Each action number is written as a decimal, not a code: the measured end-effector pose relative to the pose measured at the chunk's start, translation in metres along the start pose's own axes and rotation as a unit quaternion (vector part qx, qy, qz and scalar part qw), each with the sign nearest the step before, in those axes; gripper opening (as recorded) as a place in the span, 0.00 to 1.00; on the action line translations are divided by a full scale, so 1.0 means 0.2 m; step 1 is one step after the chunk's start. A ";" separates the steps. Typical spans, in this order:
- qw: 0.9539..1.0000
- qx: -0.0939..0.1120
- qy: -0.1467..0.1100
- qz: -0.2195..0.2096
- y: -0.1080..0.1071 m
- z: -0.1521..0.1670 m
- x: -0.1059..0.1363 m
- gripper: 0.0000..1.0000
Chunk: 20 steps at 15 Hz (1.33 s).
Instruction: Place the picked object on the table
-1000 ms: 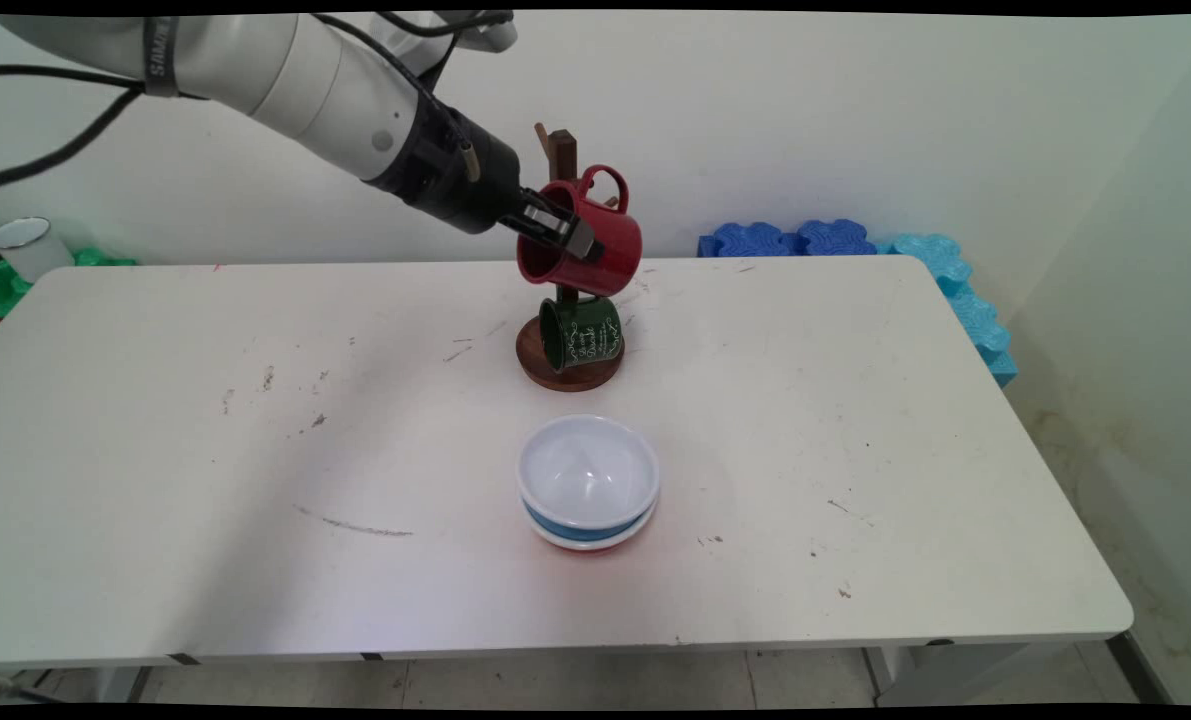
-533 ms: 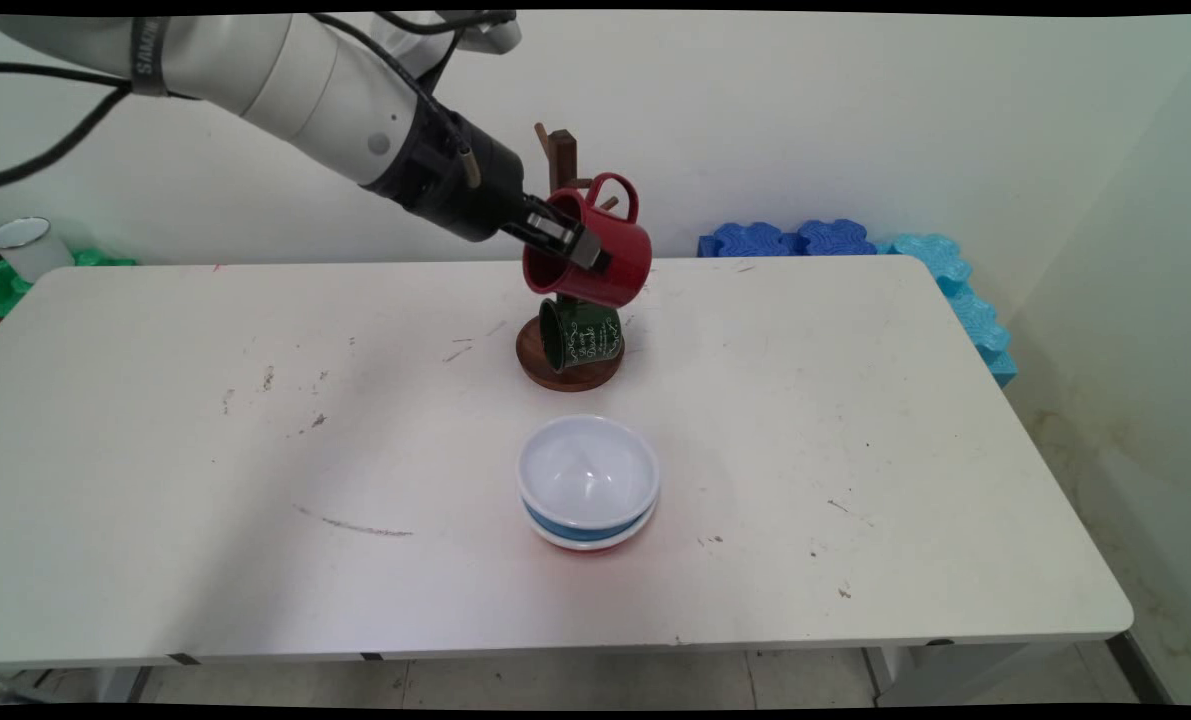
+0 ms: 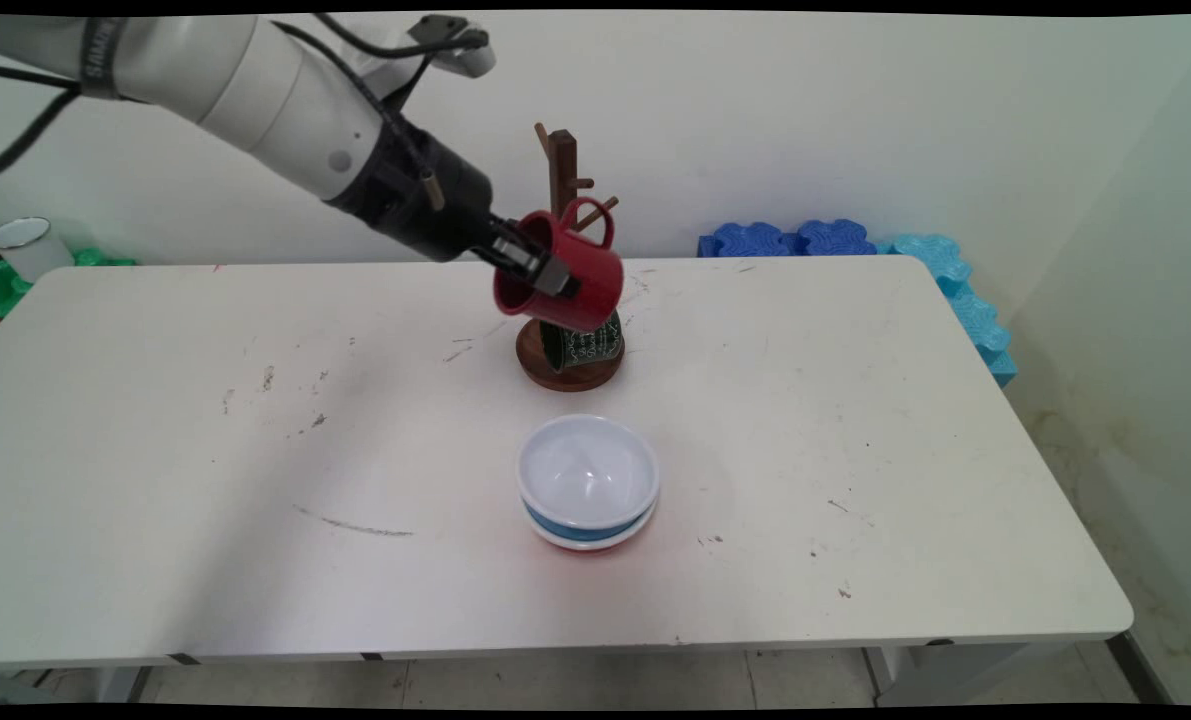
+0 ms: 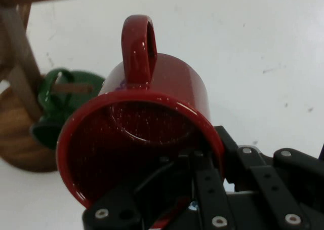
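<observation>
Gripper: the black two-finger gripper (image 3: 543,272) is clamped on the rim of a glossy red enamel mug (image 3: 567,272), one finger inside the mouth and one outside the wall.
Red mug: held in the air, tipped on its side, mouth towards the arm, handle uppermost; in front of the wooden mug tree (image 3: 562,180) and off its pegs.
Green mug: a dark green enamel mug with white lettering (image 3: 587,345) hangs low on the tree, just under the red one.
Tree base: round brown wooden disc (image 3: 540,362) on the white table (image 3: 855,420).
Bowls: a white bowl nested in a blue-banded one (image 3: 588,485), nearer the table's front edge, well apart from the gripper.
</observation>
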 end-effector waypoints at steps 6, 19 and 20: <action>0.998 0.026 -0.048 0.028 -0.07 -0.09 -0.14 0.00; 0.987 0.061 -0.118 0.094 -0.30 -0.15 -0.31 0.00; 0.986 0.063 -0.121 0.099 -0.32 -0.15 -0.31 0.00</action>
